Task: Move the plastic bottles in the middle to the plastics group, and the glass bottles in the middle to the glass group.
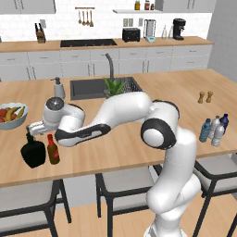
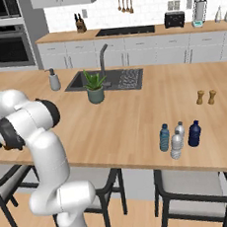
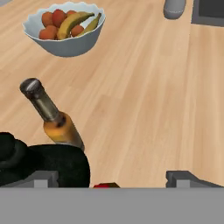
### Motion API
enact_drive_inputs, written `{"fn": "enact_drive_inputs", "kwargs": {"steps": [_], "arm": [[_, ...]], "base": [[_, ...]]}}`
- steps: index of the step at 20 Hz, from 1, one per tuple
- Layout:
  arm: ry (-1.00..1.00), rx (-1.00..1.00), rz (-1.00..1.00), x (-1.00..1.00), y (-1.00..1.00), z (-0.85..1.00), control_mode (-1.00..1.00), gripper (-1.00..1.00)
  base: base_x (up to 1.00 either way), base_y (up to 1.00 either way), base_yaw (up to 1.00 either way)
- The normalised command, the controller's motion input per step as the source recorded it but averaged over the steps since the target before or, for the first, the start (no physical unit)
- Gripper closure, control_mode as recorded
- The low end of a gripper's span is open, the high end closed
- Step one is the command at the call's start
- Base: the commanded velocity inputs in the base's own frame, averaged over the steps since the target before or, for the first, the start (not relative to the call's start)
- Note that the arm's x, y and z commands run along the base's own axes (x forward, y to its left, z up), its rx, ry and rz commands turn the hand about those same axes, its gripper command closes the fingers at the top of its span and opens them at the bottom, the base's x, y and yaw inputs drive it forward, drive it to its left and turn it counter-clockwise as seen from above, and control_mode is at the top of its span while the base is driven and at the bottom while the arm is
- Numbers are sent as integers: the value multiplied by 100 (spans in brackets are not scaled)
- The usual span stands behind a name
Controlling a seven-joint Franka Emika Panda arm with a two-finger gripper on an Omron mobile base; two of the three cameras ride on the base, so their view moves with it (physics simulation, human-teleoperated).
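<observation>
Starting at the left end of the wooden island counter, a white fruit bowl was noted near the edge, with a grey soap dispenser further back beside the sink. In front of the bowl, the squat black glass bottle was found standing upright, and the slim brown bottle with the red cap was found upright just beside it on its right, apparently not touching. The gripper was seen directly above this pair, its fingers spread wide apart and closed on nothing; in the hand view the red cap was observed between the two fingertips, below them. A potted plant was recorded at the sink's near edge. Toward the right end, two small brown shakers were noted further back. Nearer the front edge, the plastics group was seen as a tight cluster: a blue-tinted bottle, two whitish bottles and a dark blue-capped bottle.
</observation>
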Motion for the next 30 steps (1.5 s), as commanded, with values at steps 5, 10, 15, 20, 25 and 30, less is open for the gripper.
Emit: {"fn": "enact_drive_inputs", "kwargs": {"steps": [5,10,15,20,25,30], "arm": [[-3,0,-4,-13,-48,37,-100,-100],[0,1,-9,-6,-83,21,-100,-100],[0,8,-9,-6,-98,17,-100,-100],[3,2,-4,-7,-100,2,-100,-100],[2,0,0,-9,-98,9,-100,-100],[2,0,0,-34,-84,19,-100,-100]], "base": [[0,0,0],[0,0,0],[0,0,0],[0,0,0],[0,0,0],[0,0,0]]}}
